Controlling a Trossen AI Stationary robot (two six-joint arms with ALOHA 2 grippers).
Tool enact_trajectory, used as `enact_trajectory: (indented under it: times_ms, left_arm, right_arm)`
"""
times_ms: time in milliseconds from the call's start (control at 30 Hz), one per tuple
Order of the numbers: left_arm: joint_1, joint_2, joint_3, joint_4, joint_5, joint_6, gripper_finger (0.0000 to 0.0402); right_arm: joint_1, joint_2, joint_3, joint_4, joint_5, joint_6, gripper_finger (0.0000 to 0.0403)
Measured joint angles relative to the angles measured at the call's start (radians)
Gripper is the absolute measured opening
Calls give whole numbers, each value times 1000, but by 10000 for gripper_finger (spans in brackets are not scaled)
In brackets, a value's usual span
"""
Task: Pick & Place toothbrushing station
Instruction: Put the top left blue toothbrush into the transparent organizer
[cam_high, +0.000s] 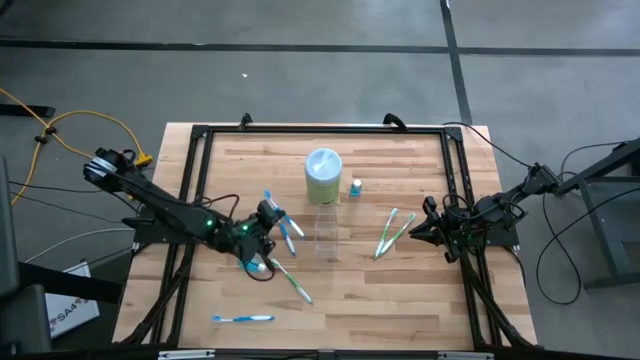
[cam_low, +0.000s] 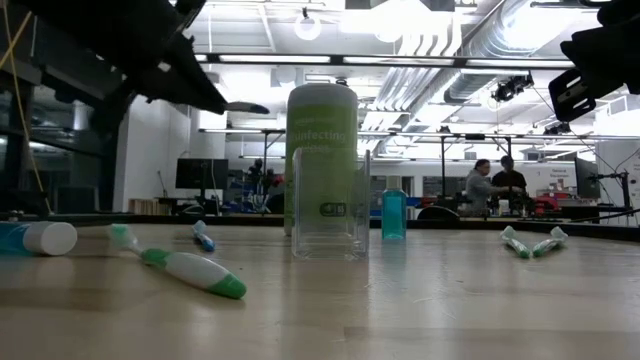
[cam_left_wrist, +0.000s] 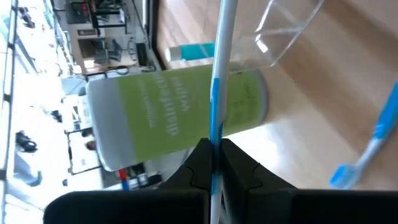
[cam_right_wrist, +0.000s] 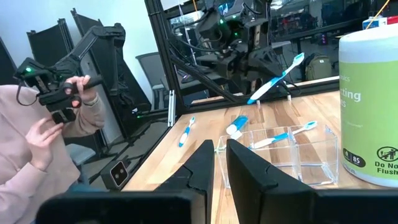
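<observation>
You have six toothbrushes in all: three blue-and-white toothbrushes (cam_high: 269, 203) (cam_high: 290, 232) (cam_high: 243, 318) and three green-and-white toothbrushes (cam_high: 292, 281) (cam_high: 385, 235) (cam_high: 402, 228). You can count one clear tumbler (cam_high: 327, 233), one toothpaste tube (cam_high: 255, 266) lying flat, one small teal bottle (cam_high: 355, 187) and one tall green wipes canister (cam_high: 323, 172). All of it but the blue-and-white toothbrush in your left gripper sits on the one table (cam_high: 420, 300).

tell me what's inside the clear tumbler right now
Nothing shows inside the clear tumbler: the low view looks straight through its walls to the green wipes canister behind. The left end effector holds a blue toothbrush beside it, not in it.
</observation>
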Motion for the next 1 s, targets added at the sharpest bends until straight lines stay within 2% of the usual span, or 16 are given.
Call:
enact_trajectory:
  times_ms: [333,533,867,1000]
  left_arm:
    - [82,5,0,129,-4,268,3]
    - [114,93,0,258,-6,485,3]
    - [122,237,0,567,-168,701,3]
    - [116,281,13,601,-222,763,3]
  right_arm:
    - [0,0,0,0,0,0,36]
    - [0,0,0,0,0,0,36]
    - [0,0,0,0,0,0,36]
    - [0,0,0,0,0,0,36]
